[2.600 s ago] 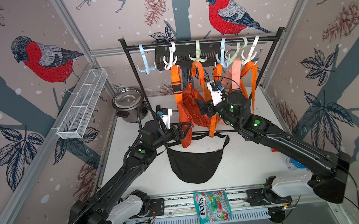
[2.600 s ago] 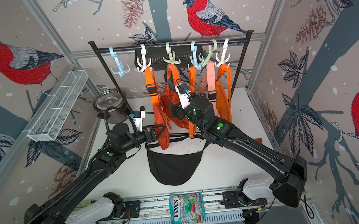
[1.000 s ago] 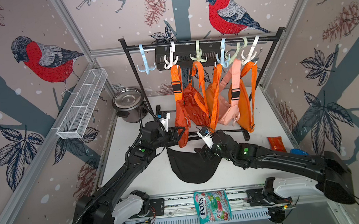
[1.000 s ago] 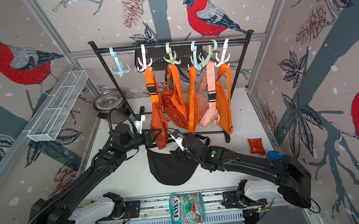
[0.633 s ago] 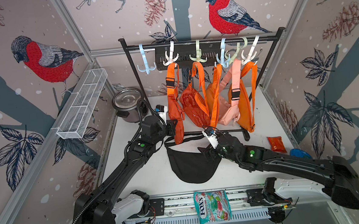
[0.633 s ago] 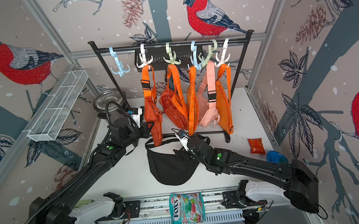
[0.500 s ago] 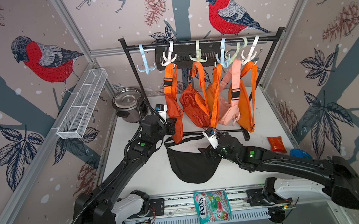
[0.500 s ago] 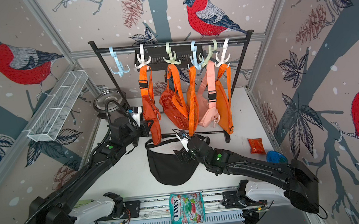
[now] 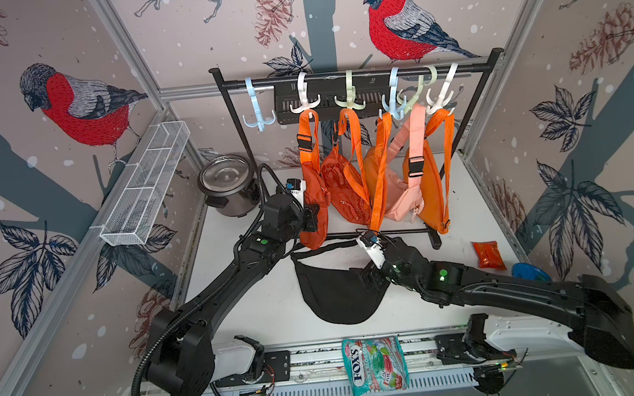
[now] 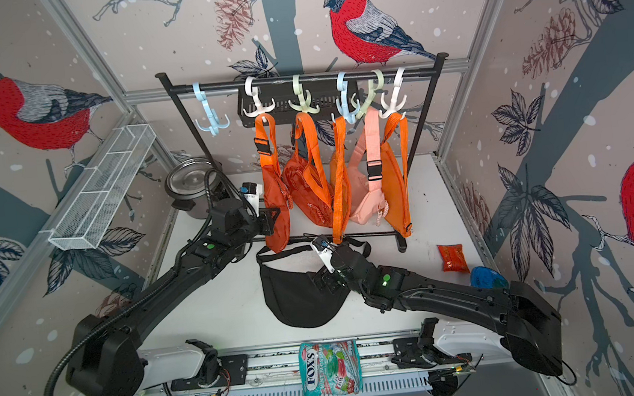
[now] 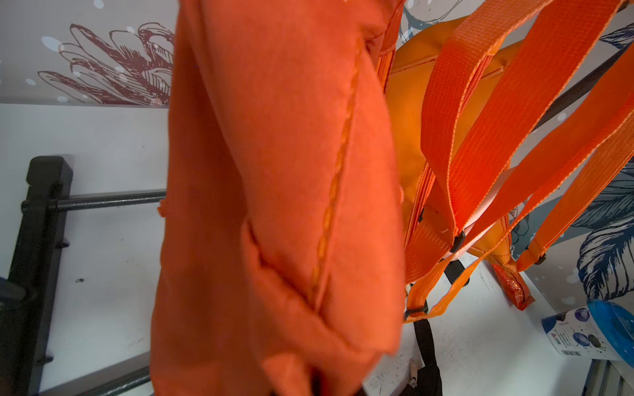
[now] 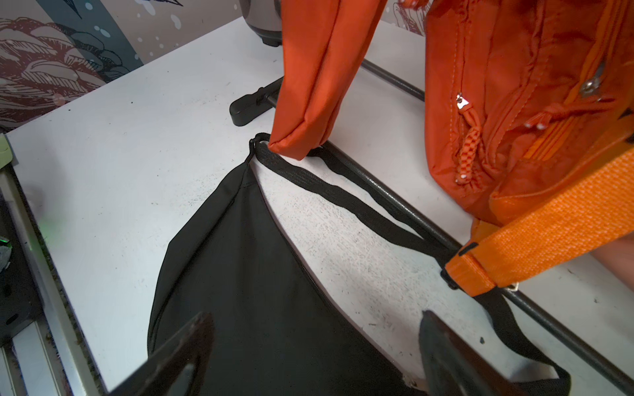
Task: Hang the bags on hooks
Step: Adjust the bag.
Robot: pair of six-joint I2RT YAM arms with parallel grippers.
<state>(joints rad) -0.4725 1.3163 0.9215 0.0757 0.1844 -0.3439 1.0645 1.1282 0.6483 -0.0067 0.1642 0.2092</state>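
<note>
**Black bag (image 9: 339,291) flat beneath the spread right gripper (image 9: 367,277)**

Lies flat on the table (image 9: 245,291), directly under the gripper and reaching ahead of it. Runs side to side along its long axis, parallel to the rack's base bar (image 9: 400,232). Turns its straight zipped edge toward the rack and its rounded belly toward the arms' bases. Trails its strap (image 9: 321,247) along that bar, beyond the gripper's tips.

From the right wrist: fingers (image 12: 185,346) wide apart, gripping nothing, one over black fabric, the other near the zipped edge and strap. Slants away from the line between them, pointed end farthest ahead, at the foot of the hanging orange bag (image 12: 315,68). Visible in both top views: those fingers, dark against the black bag, left of the wrist.

Left gripper (image 9: 311,217) closed, tight against the orange bag's lower side, with that bag's strap up on the white hook (image 9: 304,102). Left wrist view filled with orange fabric (image 11: 274,171), fingers out of frame. Cannot tell whether fabric is pinched.
</note>
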